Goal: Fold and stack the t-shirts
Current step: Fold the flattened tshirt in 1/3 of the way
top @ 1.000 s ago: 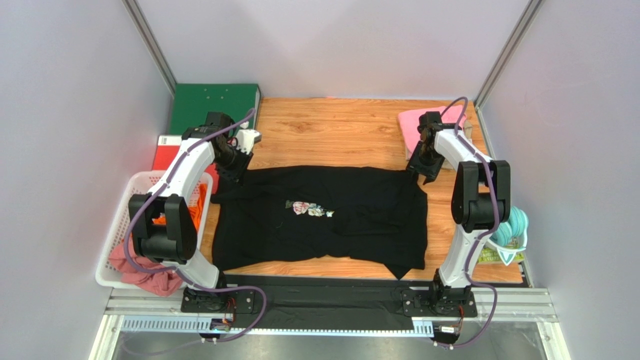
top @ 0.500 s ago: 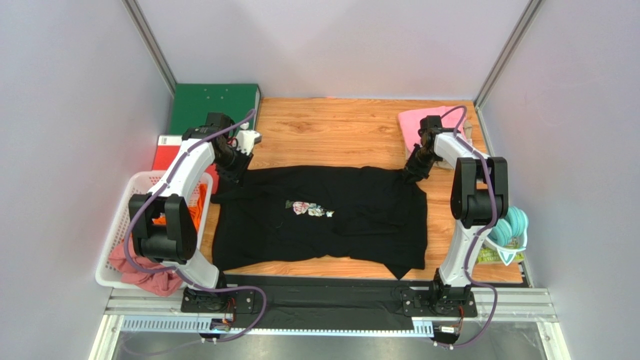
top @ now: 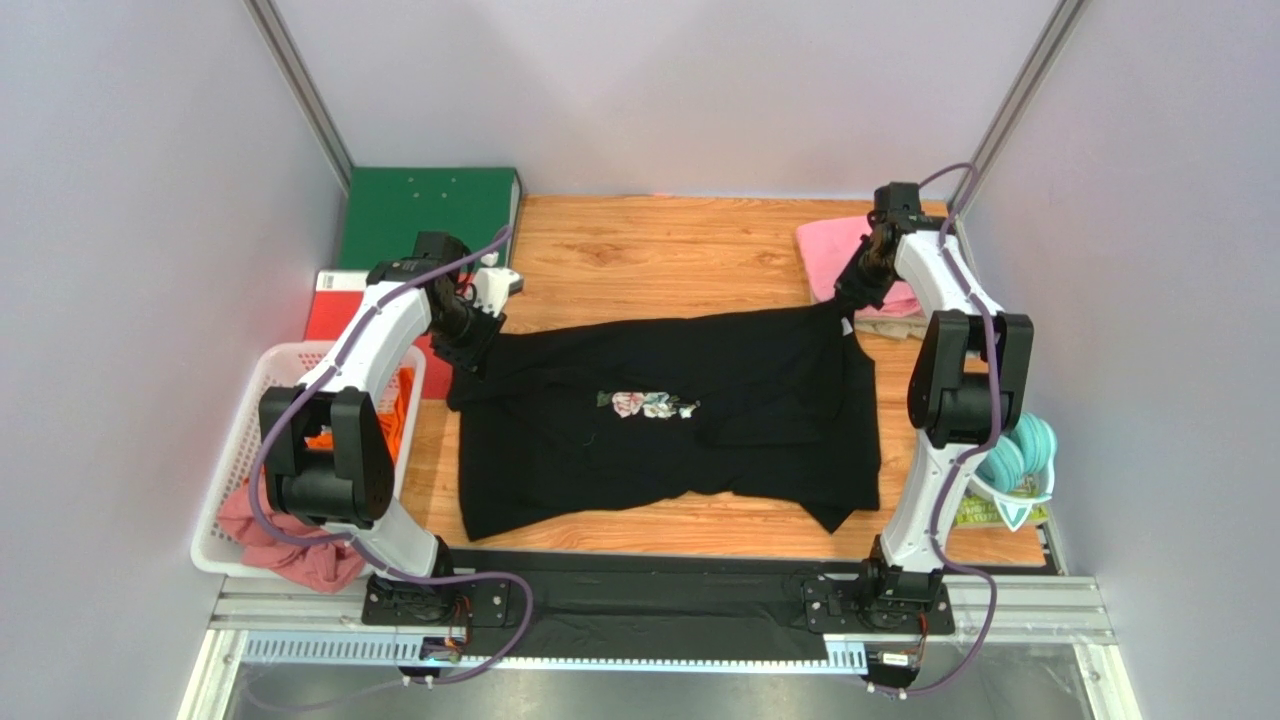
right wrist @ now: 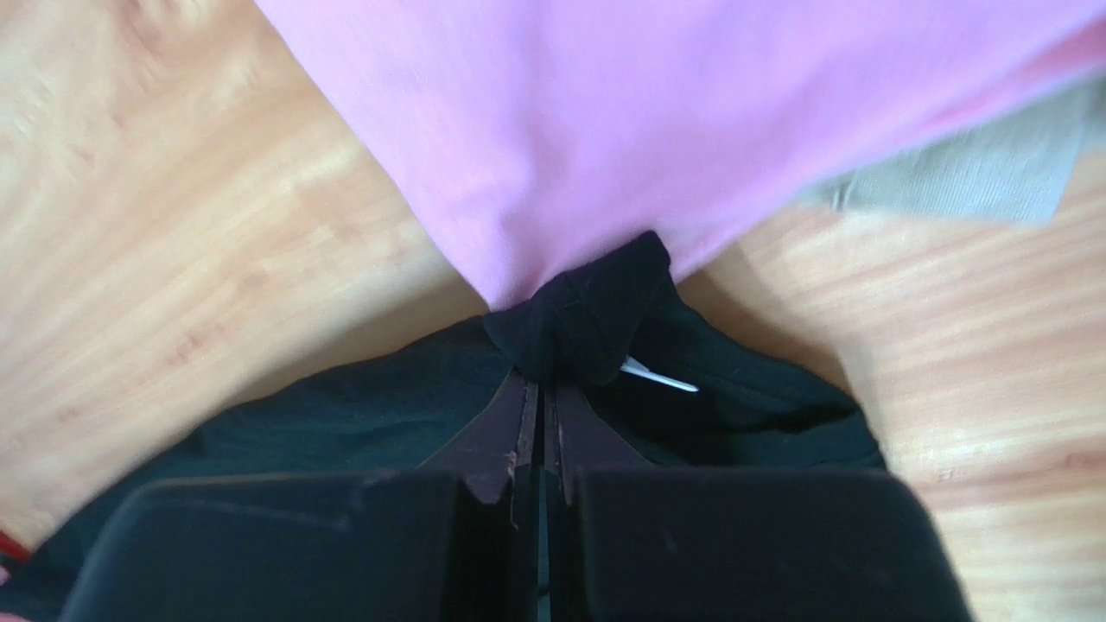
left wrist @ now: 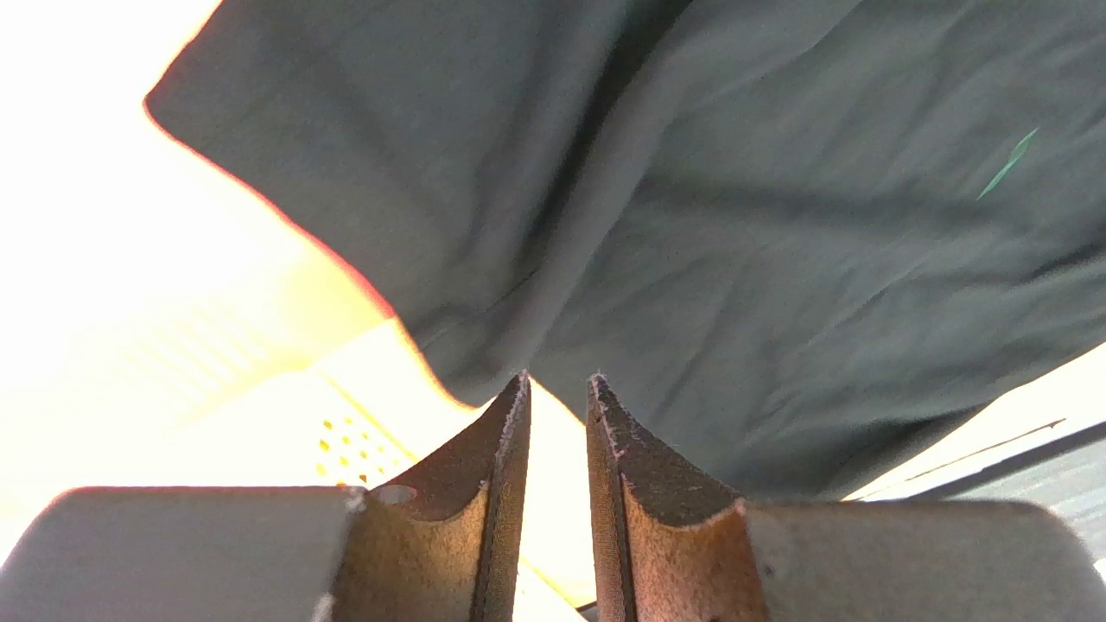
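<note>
The large black t-shirt point(top: 706, 420) with a rose print lies spread across the wooden table. My right gripper point(top: 845, 305) is shut on its far right corner. In the right wrist view a bunch of black cloth point(right wrist: 587, 318) sits pinched at the tips of that gripper point(right wrist: 545, 386), right against the folded pink t-shirt point(right wrist: 649, 130). My left gripper point(top: 484, 333) sits at the shirt's far left corner. In the left wrist view this gripper point(left wrist: 560, 384) has its jaws a narrow gap apart with nothing between them, and the black cloth point(left wrist: 727, 220) lies just past the tips.
A green binder point(top: 428, 210) and a red binder point(top: 334, 308) lie at the back left. A white basket point(top: 226, 480) on the left holds orange and dusty-rose shirts. Beige cloth point(right wrist: 974, 182) pokes out under the pink shirt. A teal bundle point(top: 1025, 450) hangs beside the right arm.
My right gripper has shut on the black shirt's far right corner and pulled it back and right toward the pink shirt. The whole shirt slid right. The left arm stayed put.
</note>
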Robot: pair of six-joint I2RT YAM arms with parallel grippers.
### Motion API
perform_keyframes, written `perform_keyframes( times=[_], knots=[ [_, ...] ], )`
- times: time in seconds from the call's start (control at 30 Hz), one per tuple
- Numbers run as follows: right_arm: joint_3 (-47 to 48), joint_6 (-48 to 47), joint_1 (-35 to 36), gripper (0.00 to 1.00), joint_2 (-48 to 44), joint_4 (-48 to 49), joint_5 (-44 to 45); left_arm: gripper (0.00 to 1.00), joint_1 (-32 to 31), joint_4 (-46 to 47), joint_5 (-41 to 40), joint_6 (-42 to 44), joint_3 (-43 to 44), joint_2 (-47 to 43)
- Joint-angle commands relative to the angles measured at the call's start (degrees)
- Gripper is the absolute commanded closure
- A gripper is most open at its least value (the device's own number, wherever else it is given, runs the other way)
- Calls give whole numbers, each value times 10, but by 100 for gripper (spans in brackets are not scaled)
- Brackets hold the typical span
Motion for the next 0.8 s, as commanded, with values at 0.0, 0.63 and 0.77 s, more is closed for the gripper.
perform_keyframes(
  times=[0.0, 0.63, 0.77],
  knots=[
    [50, -5, -5, 93, 32, -20, 20, 71, 5, 14, -6, 1, -1, -3],
    [0, 15, 111, 42, -62, -5, 5, 70, 4, 74, -23, -70, 42, 133],
    [5, 21, 155, 42, -8, 5, -11, 70, 4, 82, -28, -64, 31, 146]
  ],
)
